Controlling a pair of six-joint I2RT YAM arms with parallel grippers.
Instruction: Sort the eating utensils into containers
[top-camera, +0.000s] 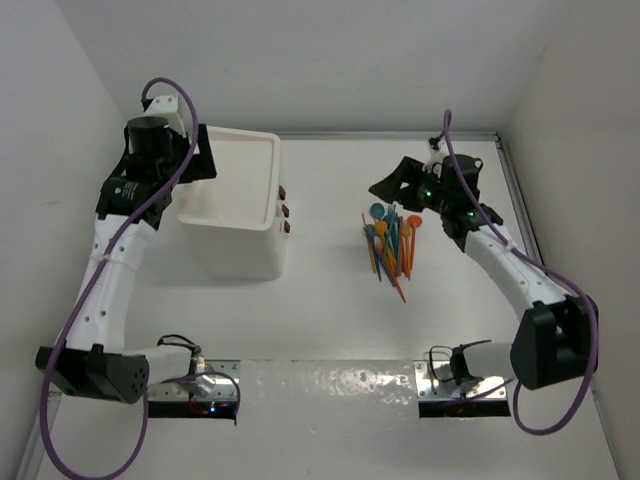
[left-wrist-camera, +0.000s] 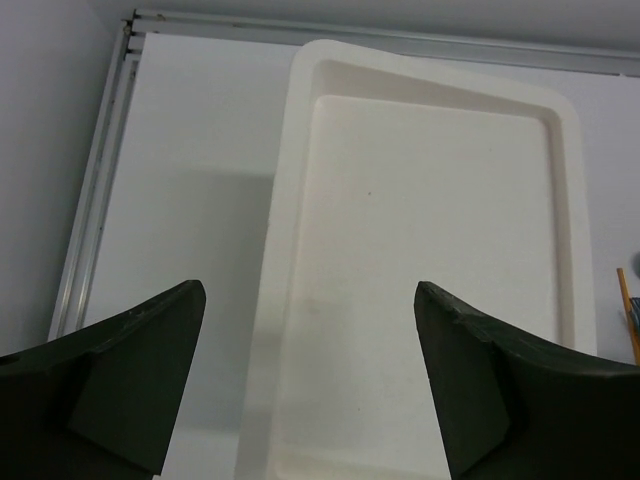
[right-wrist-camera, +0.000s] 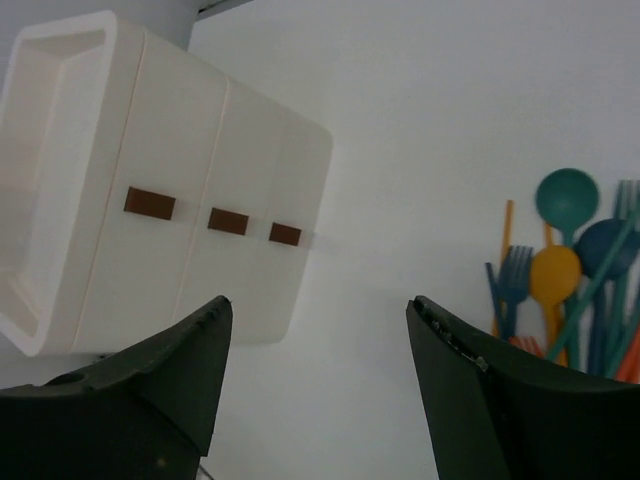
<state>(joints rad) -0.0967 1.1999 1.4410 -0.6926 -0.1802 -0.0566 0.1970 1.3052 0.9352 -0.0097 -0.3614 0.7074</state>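
Note:
The eating utensils (top-camera: 392, 242) lie in one heap on the table right of centre: orange, teal, blue and green spoons, forks and sticks (right-wrist-camera: 565, 275). The containers are three white drawers with brown knobs (top-camera: 284, 211), all shut, in a white unit (top-camera: 235, 235) whose tray-like top (left-wrist-camera: 430, 260) holds nothing. My left gripper (top-camera: 203, 157) hangs open over the left part of that tray, its jaws (left-wrist-camera: 308, 290) wide apart with nothing between them. My right gripper (top-camera: 388, 187) hovers open high above the table near the heap's far left end, facing the drawer fronts (right-wrist-camera: 205, 215), fingers (right-wrist-camera: 318, 302) holding nothing.
White walls close in the table on the left, back and right, with a metal rail (left-wrist-camera: 100, 200) along the back-left edge. An orange stick (left-wrist-camera: 627, 310) shows at the right edge of the left wrist view. Bare table (top-camera: 325, 230) separates the unit from the heap.

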